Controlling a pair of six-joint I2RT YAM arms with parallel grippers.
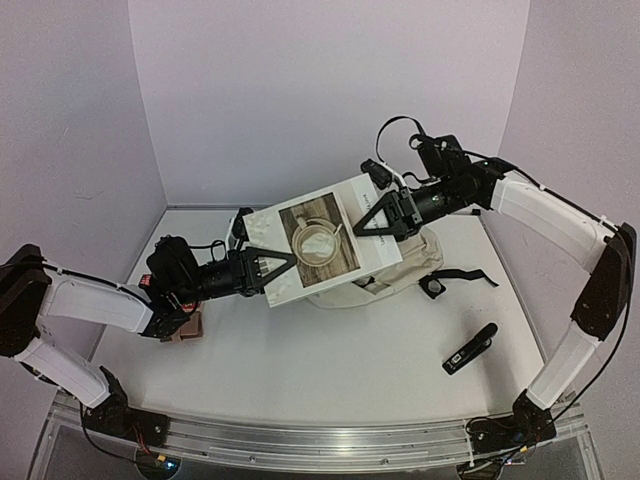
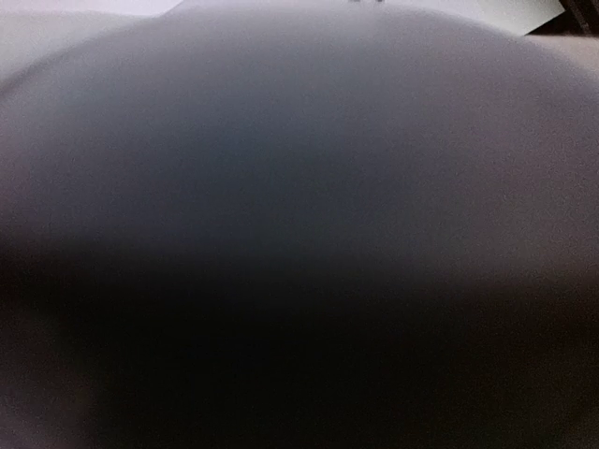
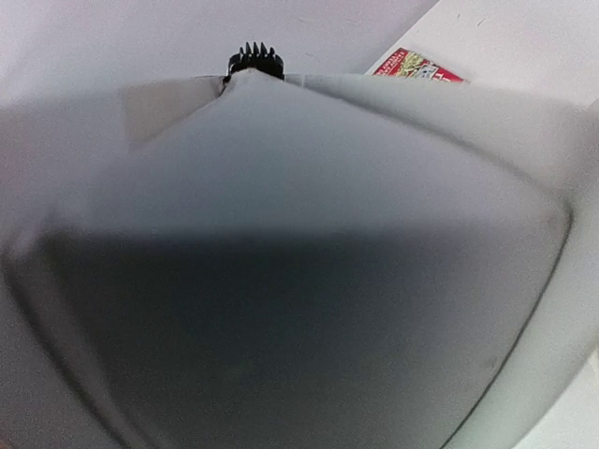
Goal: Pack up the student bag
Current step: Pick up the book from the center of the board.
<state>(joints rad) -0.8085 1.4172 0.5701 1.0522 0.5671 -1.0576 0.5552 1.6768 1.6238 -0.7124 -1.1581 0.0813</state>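
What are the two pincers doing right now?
Left pincer: closed on the book.
Right pincer: around the book's opposite edge; grip cannot be told.

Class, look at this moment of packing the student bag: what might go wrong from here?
1. The book hangs in mid-air between the left gripper and right gripper; if either grip is loose, it may tip or drop.
2. The student bag lies mostly hidden beneath it, its opening unseen, so the book may miss.
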